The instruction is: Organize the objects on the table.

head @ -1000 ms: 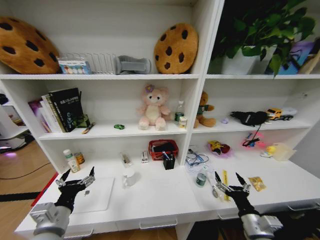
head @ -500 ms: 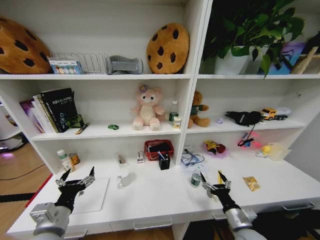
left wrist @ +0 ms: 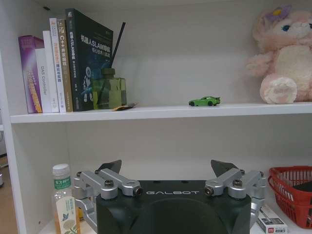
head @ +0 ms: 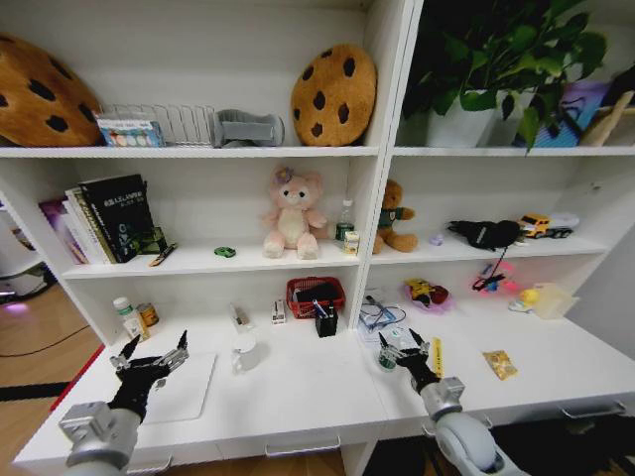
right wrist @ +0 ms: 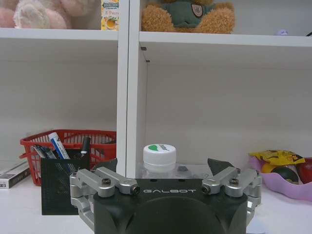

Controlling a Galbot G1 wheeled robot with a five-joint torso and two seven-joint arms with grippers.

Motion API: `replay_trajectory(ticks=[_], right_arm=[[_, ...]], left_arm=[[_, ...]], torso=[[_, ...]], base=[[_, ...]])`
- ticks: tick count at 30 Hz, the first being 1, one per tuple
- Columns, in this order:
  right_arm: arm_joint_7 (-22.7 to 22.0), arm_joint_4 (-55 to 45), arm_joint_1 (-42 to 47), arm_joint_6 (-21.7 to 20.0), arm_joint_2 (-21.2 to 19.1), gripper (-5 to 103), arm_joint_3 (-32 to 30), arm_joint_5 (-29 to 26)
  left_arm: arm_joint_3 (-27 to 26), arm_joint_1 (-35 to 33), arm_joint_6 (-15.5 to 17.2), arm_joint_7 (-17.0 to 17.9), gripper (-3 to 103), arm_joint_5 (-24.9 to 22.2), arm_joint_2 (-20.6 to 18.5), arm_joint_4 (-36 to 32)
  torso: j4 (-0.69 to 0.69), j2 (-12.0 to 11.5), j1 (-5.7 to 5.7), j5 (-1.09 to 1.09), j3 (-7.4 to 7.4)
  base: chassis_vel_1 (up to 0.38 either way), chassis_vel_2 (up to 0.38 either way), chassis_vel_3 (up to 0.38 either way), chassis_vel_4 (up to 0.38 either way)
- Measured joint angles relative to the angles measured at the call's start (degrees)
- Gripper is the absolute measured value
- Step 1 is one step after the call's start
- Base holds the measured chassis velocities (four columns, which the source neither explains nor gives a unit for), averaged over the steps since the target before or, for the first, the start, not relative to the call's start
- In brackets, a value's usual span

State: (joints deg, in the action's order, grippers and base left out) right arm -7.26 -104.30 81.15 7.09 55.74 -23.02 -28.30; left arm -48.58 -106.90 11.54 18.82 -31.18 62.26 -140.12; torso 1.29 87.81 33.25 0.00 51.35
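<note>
The right pincer is wide open just in front of the green can on the bench. The left pincer hangs wide open over the laptop, far left of the can.

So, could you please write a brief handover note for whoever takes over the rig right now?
Left gripper: open, empty, parked over the table's left end.
Right gripper: open, empty, lined up on the small white-capped container, not touching.
Pens stand in the black mesh holder by the red basket; green toy car sits on the shelf.
Nothing held yet; clutter remains to sort.
</note>
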Motion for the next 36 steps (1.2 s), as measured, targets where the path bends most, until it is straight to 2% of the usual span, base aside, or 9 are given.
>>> replay_trajectory(ticks=[5, 7, 14, 17, 21, 22, 25, 31, 36], right_arm=[[0.7, 0.9, -0.4, -0.4, -0.3, 101, 0.0, 0.0], [0.9, 0.9, -0.2, -0.4, -0.3, 96, 0.0, 0.0], [1.6, 0.5, 0.8, 0.0, 0.1, 63, 0.0, 0.5], [1.7, 0.3, 1.1, 0.2, 0.1, 53, -0.2, 0.5], [1.9, 0.1, 1.4, 0.4, 0.1, 47, -0.5, 0.5], [2.0, 0.1, 1.4, 0.4, 0.1, 35, -0.6, 0.5], [2.3, -0.5, 1.9, 0.6, 0.3, 28, -1.1, 0.3], [2.4, -6.0, 6.8, 0.2, 0.6, 27, -4.0, -0.8], [3.3, -19.9, 22.5, 0.2, 3.0, 27, -12.3, -0.9]], left_arm=[[0.0, 0.0, 0.0, 0.0, 100, 0.0, 0.0, 0.0], [0.0, 0.0, 0.0, 0.0, 100, 0.0, 0.0, 0.0], [0.0, 0.0, 0.0, 0.0, 100, 0.0, 0.0, 0.0], [0.0, 0.0, 0.0, 0.0, 100, 0.0, 0.0, 0.0], [0.0, 0.0, 0.0, 0.0, 100, 0.0, 0.0, 0.0], [0.0, 0.0, 0.0, 0.0, 100, 0.0, 0.0, 0.0], [0.0, 0.0, 0.0, 0.0, 100, 0.0, 0.0, 0.0], [0.0, 0.0, 0.0, 0.0, 100, 0.0, 0.0, 0.0], [0.0, 0.0, 0.0, 0.0, 100, 0.0, 0.0, 0.0]], torso=[[0.0, 0.0, 0.0, 0.0, 0.0], [0.0, 0.0, 0.0, -0.01, 0.0], [0.0, 0.0, 0.0, 0.0, 0.0], [0.0, 0.0, 0.0, 0.0, 0.0], [0.0, 0.0, 0.0, 0.0, 0.0], [0.0, 0.0, 0.0, 0.0, 0.0], [0.0, 0.0, 0.0, 0.0, 0.0], [-0.01, 0.0, 0.0, 0.0, 0.0], [0.0, 0.0, -0.01, 0.0, -0.01]], base=[[0.0, 0.0, 0.0, 0.0], [0.0, 0.0, 0.0, 0.0], [0.0, 0.0, 0.0, 0.0], [0.0, 0.0, 0.0, 0.0], [0.0, 0.0, 0.0, 0.0], [0.0, 0.0, 0.0, 0.0], [0.0, 0.0, 0.0, 0.0], [0.0, 0.0, 0.0, 0.0], [0.0, 0.0, 0.0, 0.0]])
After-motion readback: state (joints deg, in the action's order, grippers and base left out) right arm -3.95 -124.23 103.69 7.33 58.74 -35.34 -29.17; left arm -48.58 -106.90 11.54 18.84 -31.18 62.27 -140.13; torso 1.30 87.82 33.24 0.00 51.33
